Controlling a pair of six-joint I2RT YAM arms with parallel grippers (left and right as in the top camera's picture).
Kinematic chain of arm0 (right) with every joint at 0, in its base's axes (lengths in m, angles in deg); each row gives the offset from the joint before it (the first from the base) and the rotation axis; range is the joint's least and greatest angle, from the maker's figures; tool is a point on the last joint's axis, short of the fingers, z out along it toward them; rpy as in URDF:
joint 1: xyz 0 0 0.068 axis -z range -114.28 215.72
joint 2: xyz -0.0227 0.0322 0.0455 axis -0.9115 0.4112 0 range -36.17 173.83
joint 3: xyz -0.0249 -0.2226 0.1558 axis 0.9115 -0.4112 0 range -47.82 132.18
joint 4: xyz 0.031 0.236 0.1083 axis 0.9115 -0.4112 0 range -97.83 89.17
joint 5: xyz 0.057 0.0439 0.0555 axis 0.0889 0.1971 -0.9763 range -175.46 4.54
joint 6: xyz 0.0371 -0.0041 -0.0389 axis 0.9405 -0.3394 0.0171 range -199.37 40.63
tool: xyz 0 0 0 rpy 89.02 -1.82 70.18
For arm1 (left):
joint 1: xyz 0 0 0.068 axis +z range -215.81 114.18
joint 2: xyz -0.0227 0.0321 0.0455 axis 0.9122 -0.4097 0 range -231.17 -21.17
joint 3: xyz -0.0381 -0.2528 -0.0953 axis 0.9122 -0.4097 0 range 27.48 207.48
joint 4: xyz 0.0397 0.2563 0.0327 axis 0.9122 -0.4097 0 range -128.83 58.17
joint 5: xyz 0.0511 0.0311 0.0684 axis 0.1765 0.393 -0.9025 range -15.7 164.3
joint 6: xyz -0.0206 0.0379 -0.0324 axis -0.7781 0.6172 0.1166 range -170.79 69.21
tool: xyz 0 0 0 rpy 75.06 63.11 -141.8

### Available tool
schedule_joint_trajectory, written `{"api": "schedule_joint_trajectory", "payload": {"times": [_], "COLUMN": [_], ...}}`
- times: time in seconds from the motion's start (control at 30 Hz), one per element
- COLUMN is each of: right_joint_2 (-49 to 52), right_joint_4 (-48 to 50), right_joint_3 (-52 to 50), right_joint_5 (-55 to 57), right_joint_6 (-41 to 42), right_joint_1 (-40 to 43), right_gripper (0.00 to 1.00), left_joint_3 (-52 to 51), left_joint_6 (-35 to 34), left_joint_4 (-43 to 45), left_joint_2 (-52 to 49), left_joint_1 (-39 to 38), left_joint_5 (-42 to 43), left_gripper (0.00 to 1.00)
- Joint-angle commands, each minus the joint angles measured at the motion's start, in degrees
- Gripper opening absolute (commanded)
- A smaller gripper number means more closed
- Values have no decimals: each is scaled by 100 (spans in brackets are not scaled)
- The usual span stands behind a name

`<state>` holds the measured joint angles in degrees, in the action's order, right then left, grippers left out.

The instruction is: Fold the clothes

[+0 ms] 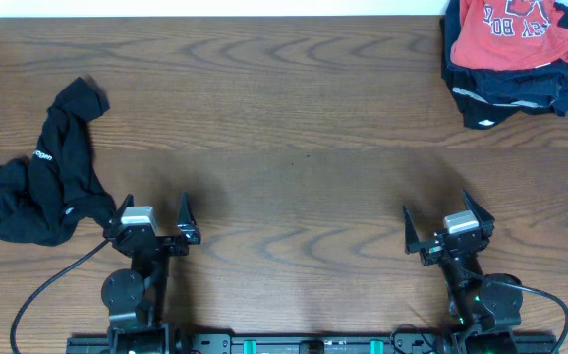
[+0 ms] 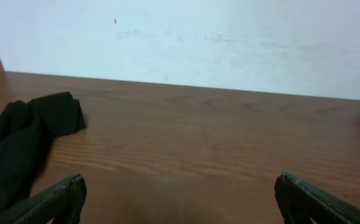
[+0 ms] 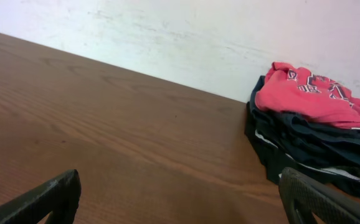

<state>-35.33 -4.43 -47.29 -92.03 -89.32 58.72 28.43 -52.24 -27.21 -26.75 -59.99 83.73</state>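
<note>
A limp black garment (image 1: 43, 182) with small white marks lies crumpled at the table's left edge; it also shows at the left of the left wrist view (image 2: 18, 140). A coral-red T-shirt (image 1: 515, 34) with navy-and-white lettering lies on top of a folded dark pile at the far right corner, also in the right wrist view (image 3: 307, 96). My left gripper (image 1: 151, 218) is open and empty near the front edge, just right of the black garment. My right gripper (image 1: 448, 224) is open and empty near the front right, far from the pile.
A stack of folded dark clothes (image 1: 510, 88) sits under the red shirt at the back right, also in the right wrist view (image 3: 311, 149). The wooden table (image 1: 294, 138) runs between the two piles. A white wall (image 2: 198, 43) stands behind the table.
</note>
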Motion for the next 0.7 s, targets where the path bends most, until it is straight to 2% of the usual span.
{"api": "schedule_joint_trajectory", "payload": {"times": [0.0, 0.1, 0.4, 0.67], "right_joint_2": [-46, -46, -46, -46], "right_joint_4": [-9, -7, -9, -9], "right_joint_3": [-22, -22, -22, -22], "right_joint_5": [33, 33, 35, 33], "right_joint_6": [4, 4, 4, 4], "right_joint_1": [-55, -55, -55, -55], "right_gripper": [99, 99, 99, 99], "left_joint_3": [-72, -74, -72, -72], "left_joint_6": [37, 37, 83, 81], "left_joint_4": [-184, -468, -815, -822], "left_joint_2": [260, 542, 549, 527], "left_joint_1": [-11, -13, -13, -13], "left_joint_5": [-116, -116, -140, -245], "left_gripper": [98, 98, 98, 98]}}
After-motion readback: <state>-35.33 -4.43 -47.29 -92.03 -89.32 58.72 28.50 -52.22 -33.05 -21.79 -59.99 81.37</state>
